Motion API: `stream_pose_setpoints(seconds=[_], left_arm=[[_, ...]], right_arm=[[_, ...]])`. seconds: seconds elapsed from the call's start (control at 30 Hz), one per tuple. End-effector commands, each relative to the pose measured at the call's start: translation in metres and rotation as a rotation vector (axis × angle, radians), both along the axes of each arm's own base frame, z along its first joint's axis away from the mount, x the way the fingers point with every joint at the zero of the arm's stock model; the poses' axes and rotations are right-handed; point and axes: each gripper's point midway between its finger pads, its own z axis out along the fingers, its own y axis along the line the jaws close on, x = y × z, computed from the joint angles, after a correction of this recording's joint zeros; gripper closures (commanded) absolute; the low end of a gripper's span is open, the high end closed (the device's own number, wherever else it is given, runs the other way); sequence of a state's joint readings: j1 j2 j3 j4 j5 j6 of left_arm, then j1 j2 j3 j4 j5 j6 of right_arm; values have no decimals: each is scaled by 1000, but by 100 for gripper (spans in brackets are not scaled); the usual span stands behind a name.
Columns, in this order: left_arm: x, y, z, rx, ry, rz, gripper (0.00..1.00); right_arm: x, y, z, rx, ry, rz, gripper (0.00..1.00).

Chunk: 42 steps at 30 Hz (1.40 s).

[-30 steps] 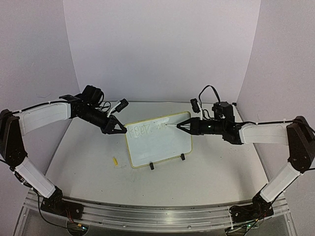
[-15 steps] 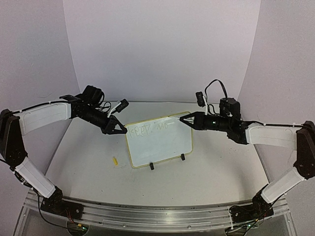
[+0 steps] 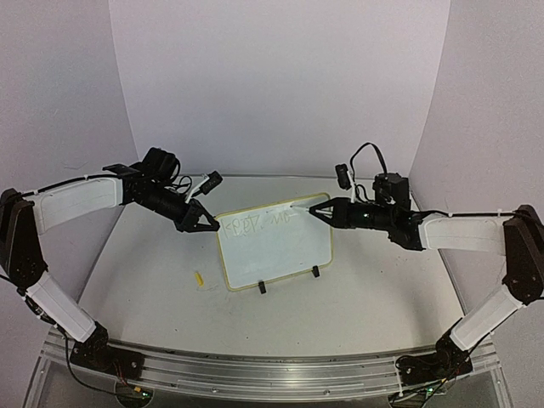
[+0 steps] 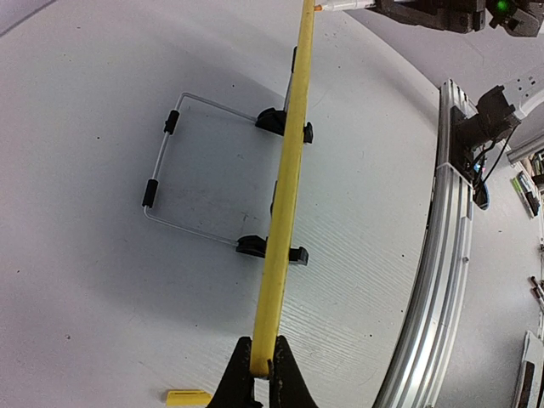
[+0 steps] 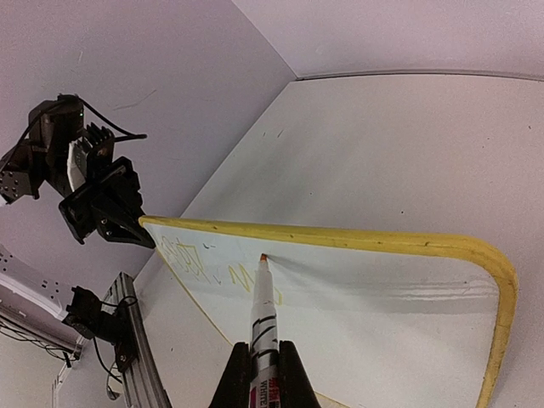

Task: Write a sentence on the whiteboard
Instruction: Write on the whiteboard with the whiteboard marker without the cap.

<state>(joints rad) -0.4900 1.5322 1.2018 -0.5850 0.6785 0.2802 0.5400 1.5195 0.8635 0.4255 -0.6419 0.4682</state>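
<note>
The whiteboard (image 3: 280,251) stands tilted on two black clip feet at the table's middle. The faint yellow-green sentence (image 3: 255,225) runs along its upper left. My left gripper (image 3: 211,225) is shut on the board's upper left corner; in the left wrist view the yellow rim (image 4: 285,195) sits between the jaws of that gripper (image 4: 262,361). My right gripper (image 3: 316,210) is shut on a white marker (image 5: 263,314). The marker's tip is just under the top rim of the board (image 5: 382,306), right of the sentence (image 5: 200,263); I cannot tell whether it touches.
A small yellow marker cap (image 3: 199,278) lies on the table left of the board, and also shows in the left wrist view (image 4: 188,396). A wire stand (image 4: 161,170) juts out behind the board. An aluminium rail (image 3: 255,374) runs along the near edge.
My right gripper pulled the marker up and right off the board, then came part way back to the top rim. The left gripper and the board have not moved.
</note>
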Motion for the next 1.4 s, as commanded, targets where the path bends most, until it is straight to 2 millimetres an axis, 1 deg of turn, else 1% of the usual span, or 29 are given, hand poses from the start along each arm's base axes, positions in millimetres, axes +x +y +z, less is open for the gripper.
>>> stream_pose_setpoints(seconds=[0.0, 0.2, 0.43, 0.53, 0.67, 0.9, 1.07, 1.17, 1.37], left_arm=[[8, 2, -7, 48, -39, 10, 100], [8, 3, -6, 48, -44, 10, 100], [8, 3, -5, 46, -46, 10, 100], [8, 3, -5, 47, -46, 10, 100], [8, 3, -5, 47, -45, 10, 100], [8, 3, -5, 47, -46, 10, 100], [8, 3, -4, 46, -48, 11, 100], [8, 3, -4, 46, -47, 10, 100], [8, 3, -4, 45, -48, 10, 100]], right_arm=[[5, 1, -2, -9, -23, -15, 100], [6, -4, -11, -28, -3, -47, 100], [0, -11, -30, -49, 42, -66, 100], [-2, -13, -35, -56, 50, -71, 100], [1, -14, -27, -52, 31, -87, 100], [9, -17, 1, -27, -35, -127, 100], [11, -19, 14, -15, -67, -140, 100], [12, -18, 18, -10, -72, -138, 100], [12, -17, 16, -12, -70, -139, 100]])
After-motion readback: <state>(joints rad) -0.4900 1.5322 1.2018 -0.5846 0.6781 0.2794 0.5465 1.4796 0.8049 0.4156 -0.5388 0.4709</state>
